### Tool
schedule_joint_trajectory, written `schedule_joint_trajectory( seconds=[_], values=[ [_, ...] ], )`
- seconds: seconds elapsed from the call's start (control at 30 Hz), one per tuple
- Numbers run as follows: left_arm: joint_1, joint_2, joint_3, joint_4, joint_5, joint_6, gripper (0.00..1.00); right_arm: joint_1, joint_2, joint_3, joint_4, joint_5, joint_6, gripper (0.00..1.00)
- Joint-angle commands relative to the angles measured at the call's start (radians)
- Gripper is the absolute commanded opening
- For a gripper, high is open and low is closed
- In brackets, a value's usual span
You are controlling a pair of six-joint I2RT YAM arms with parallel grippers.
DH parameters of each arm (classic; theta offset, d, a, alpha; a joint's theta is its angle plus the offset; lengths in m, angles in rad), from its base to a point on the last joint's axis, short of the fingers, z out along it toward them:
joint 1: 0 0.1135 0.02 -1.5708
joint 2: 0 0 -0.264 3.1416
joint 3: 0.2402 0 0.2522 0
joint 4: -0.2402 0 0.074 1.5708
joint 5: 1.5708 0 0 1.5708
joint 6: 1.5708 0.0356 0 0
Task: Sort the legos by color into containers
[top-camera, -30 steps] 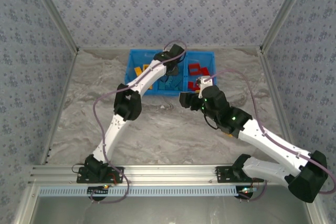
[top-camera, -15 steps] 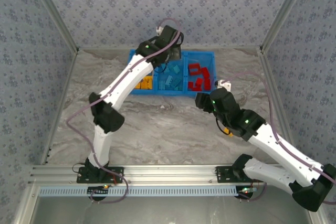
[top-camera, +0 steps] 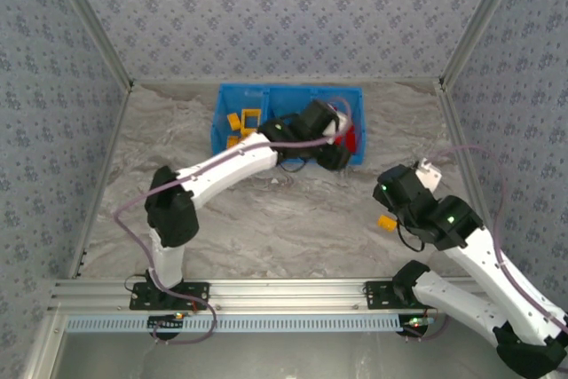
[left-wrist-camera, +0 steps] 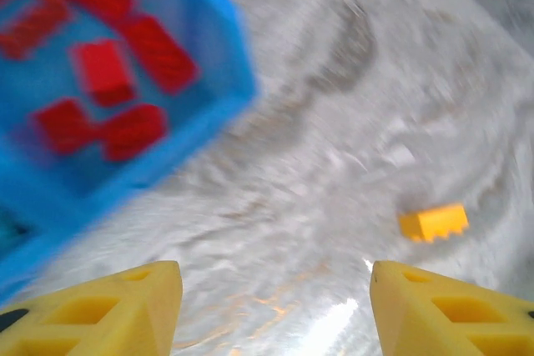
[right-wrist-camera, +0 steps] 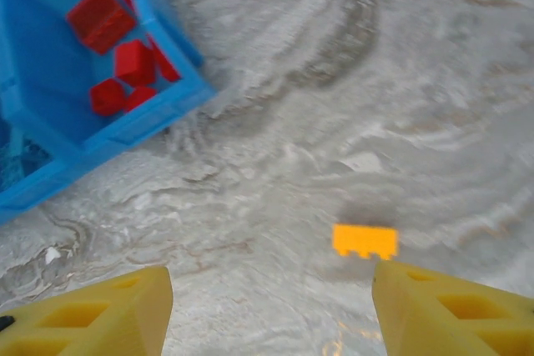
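Closest to me in the overhead view, my right arm [top-camera: 461, 237] bends up the right side of the frame. A single orange brick [top-camera: 387, 222] lies on the table [top-camera: 266, 219] just left of that arm, well apart from the bin.

In the right wrist view, my right gripper [right-wrist-camera: 271, 289] hangs above bare table. Its yellow fingers [right-wrist-camera: 108, 310] are spread wide with nothing between them. The orange brick sits just above the right finger, at lower right of centre.

My left gripper [left-wrist-camera: 271, 293] is likewise released, fingers wide apart and empty over the table. That picture is blurred, with the orange brick at the right and the bin's corner at upper left.

Farther off in the overhead view, my left arm [top-camera: 222, 166] stretches from lower left to the bin [top-camera: 266, 90] at upper centre, and its head is over the bin's right end. Red bricks [top-camera: 352, 138] lie in the right compartment and yellow bricks [top-camera: 240, 120] in the left. The arm covers most of the middle compartment.
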Motion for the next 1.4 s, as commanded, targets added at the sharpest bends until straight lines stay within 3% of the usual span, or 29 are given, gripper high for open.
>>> schedule_joint_trajectory(
  seconds=[0.0,0.2,0.53,0.8,1.13,1.23,1.37],
  values=[
    [-0.061,0.063,-0.039,0.128,0.117,0.167,0.61,-0.013,-0.038,0.035,-0.258,-0.021,0.21,0.68],
    [-0.159,0.233,0.003,0.224,0.126,0.326,0.6,-0.013,-0.115,0.018,-0.363,-0.07,0.335,0.67],
    [-0.2,0.357,-0.005,0.459,0.127,0.377,0.67,-0.015,-0.173,0.066,-0.432,-0.029,0.339,0.66],
    [-0.249,0.428,0.083,0.346,0.174,0.491,0.68,-0.016,-0.208,0.031,-0.414,-0.038,0.344,0.65],
    [-0.263,0.512,0.213,0.291,0.194,0.497,0.67,-0.017,-0.208,0.027,-0.393,-0.044,0.325,0.64],
    [-0.265,0.554,0.269,0.262,0.2,0.495,0.63,-0.016,-0.211,0.027,-0.391,-0.044,0.322,0.63],
    [-0.27,0.581,0.312,0.212,0.203,0.507,0.47,-0.016,-0.212,0.019,-0.388,-0.041,0.32,0.63]
  ],
)
